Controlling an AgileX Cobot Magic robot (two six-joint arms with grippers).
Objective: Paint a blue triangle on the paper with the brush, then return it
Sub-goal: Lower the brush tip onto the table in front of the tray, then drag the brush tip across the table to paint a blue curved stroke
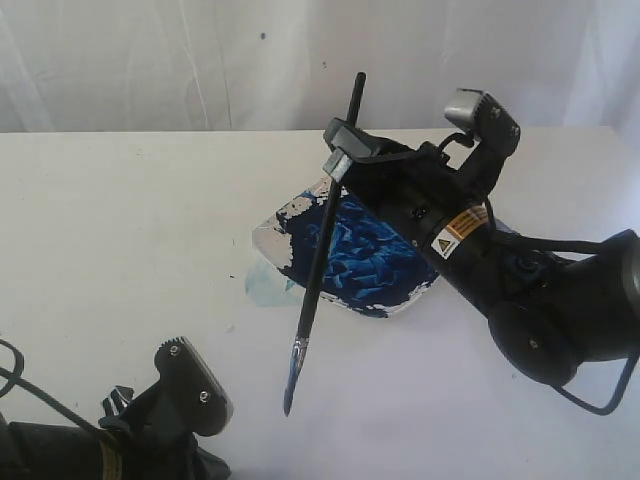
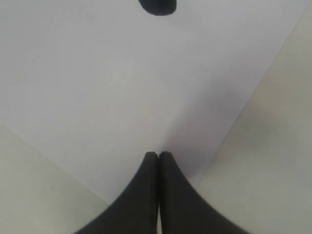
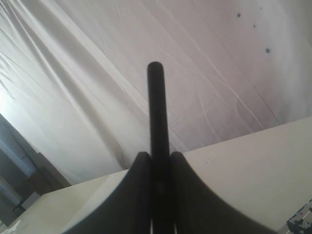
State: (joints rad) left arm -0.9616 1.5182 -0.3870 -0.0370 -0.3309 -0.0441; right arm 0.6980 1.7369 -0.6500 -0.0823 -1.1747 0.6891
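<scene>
My right gripper (image 1: 340, 152) is shut on the upper handle of the black brush (image 1: 318, 262). The brush slants down in front of the dish. Its blue-stained tip (image 1: 289, 400) is down near the white surface; whether it touches I cannot tell. In the right wrist view the handle (image 3: 157, 107) rises between the fingers of the right gripper (image 3: 159, 155). The left wrist view shows my left gripper (image 2: 158, 154) shut and empty over the white paper (image 2: 122, 87), with the dark tip of the brush beyond it. No blue triangle shows in any view.
A white dish (image 1: 272, 238) full of dark-blue paint (image 1: 365, 258) sits mid-table behind the brush, partly under the right arm (image 1: 520, 290). A pale blue smear (image 1: 262, 286) lies by its left side. The left arm (image 1: 150, 425) sits at the bottom left corner. A white curtain hangs behind.
</scene>
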